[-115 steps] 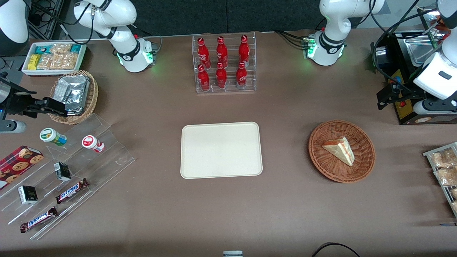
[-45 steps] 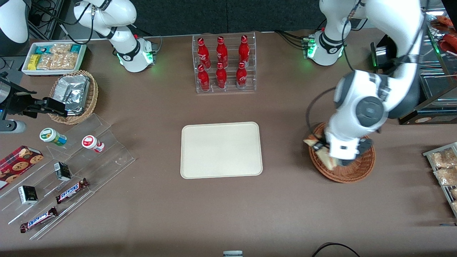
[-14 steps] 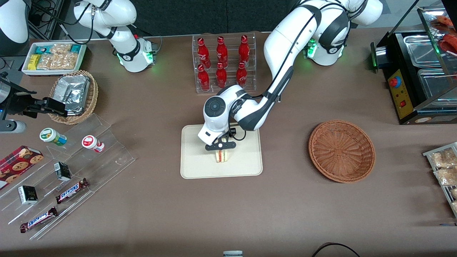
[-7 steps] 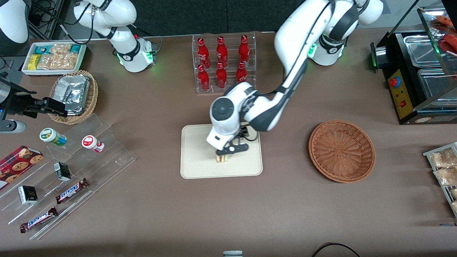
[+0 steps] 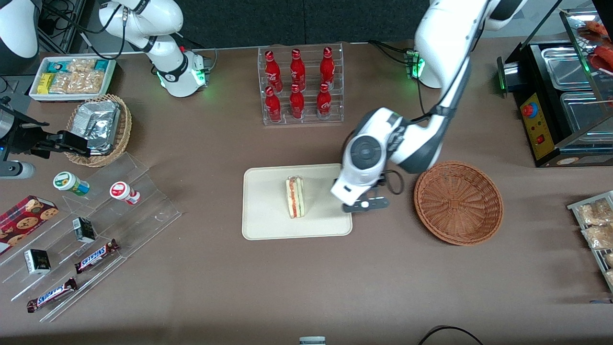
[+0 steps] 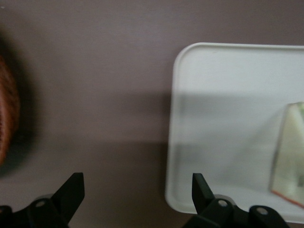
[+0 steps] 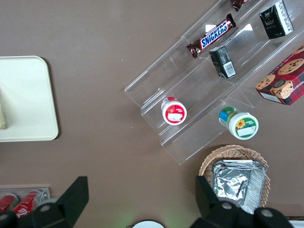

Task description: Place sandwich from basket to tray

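The sandwich [image 5: 295,196] stands on its edge on the cream tray [image 5: 268,215], its red and green layers facing up; its corner also shows in the left wrist view [image 6: 290,156] on the tray [image 6: 209,95]. The reddish-brown wicker basket [image 5: 458,202] holds nothing, and its rim [image 6: 7,118] shows in the wrist view. My gripper [image 5: 365,205] hangs above the table between tray and basket, by the tray's edge. It is open with nothing between its fingers [image 6: 71,190].
A clear rack of red bottles [image 5: 300,85] stands farther from the front camera than the tray. Toward the parked arm's end lie a tan basket with foil packs [image 5: 100,129], acrylic steps with snack bars and cups [image 5: 96,230], and a white bin [image 5: 72,79]. A black appliance [image 5: 555,96] stands toward the working arm's end.
My gripper has let go of the sandwich, which stays on the tray. The arm has risen and swung away toward the basket.
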Available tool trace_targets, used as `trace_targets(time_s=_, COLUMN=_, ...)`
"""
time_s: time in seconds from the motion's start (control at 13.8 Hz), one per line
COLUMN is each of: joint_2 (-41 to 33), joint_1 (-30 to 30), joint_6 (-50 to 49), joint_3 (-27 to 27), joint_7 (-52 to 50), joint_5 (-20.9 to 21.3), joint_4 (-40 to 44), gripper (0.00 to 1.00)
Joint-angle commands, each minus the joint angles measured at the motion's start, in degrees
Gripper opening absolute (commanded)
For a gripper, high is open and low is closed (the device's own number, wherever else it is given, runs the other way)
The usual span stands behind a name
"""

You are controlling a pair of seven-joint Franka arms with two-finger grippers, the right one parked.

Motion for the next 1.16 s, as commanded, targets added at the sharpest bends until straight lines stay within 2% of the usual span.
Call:
trace_targets(time_s=0.0, joint_2=-11.44, joint_1=5.18, joint_6=6.47, joint_3=-0.47, joint_7=8.98, joint_5=-0.94, joint_4=-16.77, gripper=0.99)
trace_targets(time_s=0.29, joint_2=-18.75, joint_1=14.32, joint_6=6.85, joint_3=-0.38, joint_7=23.57, joint_5=-1.03, joint_4=-25.24, gripper=0.99)
trace_targets(time_s=0.65, joint_2=-26.74, joint_1=23.2, joint_6=-5.98, joint_3=-0.03, joint_7=37.03, joint_5=-1.12, joint_4=-23.32, gripper=0.99)
trace_targets(time_s=0.8, joint_2=-30.7, joint_1=25.5, joint_6=-9.14, joint_3=0.06, joint_7=38.46, joint_5=-3.05, joint_4=-23.14, gripper=0.99)
trace_targets(time_s=1.09, joint_2=-37.04, joint_1=27.7, joint_6=-13.35, joint_3=0.32, joint_7=38.82, joint_5=-3.76, joint_4=-21.05, gripper=0.99)
